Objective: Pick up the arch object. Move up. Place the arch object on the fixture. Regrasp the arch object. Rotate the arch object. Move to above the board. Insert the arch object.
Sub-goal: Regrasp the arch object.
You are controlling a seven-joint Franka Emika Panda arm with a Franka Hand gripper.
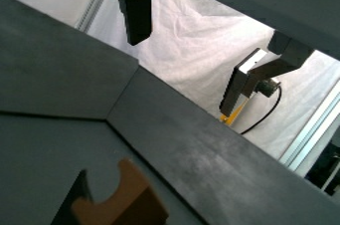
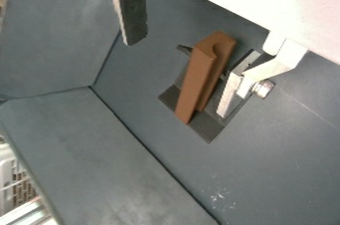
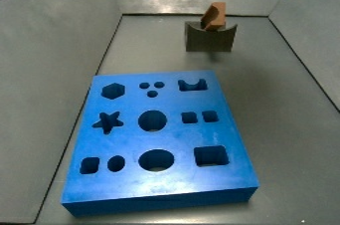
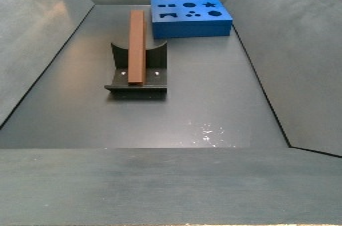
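The brown arch object rests on the dark fixture, leaning along its scoop; it also shows in a side view on the fixture. My gripper is open, lifted clear of the arch object, and nothing is held between its fingers. In a wrist view the gripper shows against white cloth, with the end of the arch object at the picture's edge. The blue board with its cut-out holes lies on the floor, apart from the fixture.
Sloping grey walls close in the floor on all sides. The board lies against the far wall in a side view. The fixture's base plate sits flat on the floor.
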